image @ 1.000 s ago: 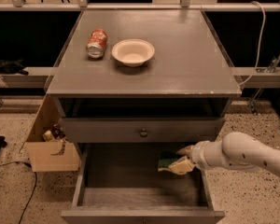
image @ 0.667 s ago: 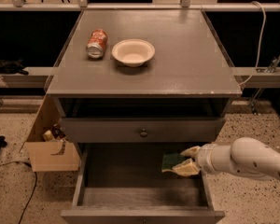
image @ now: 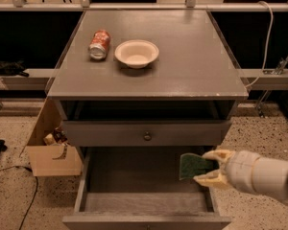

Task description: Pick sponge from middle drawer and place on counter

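My gripper [image: 207, 167] comes in from the right over the right side of the open middle drawer [image: 134, 176]. It is shut on the sponge [image: 192, 165], whose dark green face shows, tilted, held above the drawer's flat bottom. The grey counter [image: 182, 56] lies above, behind the drawer cabinet's front.
A lying red can [image: 99, 44] and a cream bowl [image: 137, 53] sit on the counter's left half. A shut drawer front with a small round knob [image: 147, 136] is above the open drawer. A cardboard box [image: 50, 150] stands on the floor at the left.
The gripper has lifted the sponge a little above the drawer bottom and drawn slightly right; the sponge now stands more upright in the fingers.
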Controlling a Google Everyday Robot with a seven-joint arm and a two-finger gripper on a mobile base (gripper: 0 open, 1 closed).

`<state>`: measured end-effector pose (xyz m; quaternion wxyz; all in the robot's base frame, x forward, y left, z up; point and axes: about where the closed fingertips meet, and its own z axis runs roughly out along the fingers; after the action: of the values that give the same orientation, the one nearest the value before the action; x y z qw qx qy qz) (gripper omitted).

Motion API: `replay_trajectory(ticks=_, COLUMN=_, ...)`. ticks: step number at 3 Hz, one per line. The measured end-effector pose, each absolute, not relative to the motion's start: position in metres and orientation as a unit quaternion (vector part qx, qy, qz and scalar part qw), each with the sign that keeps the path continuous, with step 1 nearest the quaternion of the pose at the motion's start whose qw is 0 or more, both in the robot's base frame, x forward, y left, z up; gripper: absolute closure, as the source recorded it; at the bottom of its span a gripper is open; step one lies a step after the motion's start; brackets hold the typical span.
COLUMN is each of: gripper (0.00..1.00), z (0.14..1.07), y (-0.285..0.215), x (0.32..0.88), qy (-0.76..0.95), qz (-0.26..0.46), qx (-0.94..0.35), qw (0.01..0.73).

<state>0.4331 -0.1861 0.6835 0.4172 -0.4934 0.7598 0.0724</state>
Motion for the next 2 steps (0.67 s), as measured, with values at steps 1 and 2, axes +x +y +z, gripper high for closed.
replay_trajectory(ticks=1, gripper=1.0, z=0.7692, y=-0.2012, x=0.417, qy=0.735, qz=0.029, qx=-0.508, qw=0.448)
replay_trajectory(ticks=2, gripper=1.0, z=0.7747, y=-0.2002, x=0.4212, qy=0.732, qz=0.024, qx=-0.511, qw=0.449)
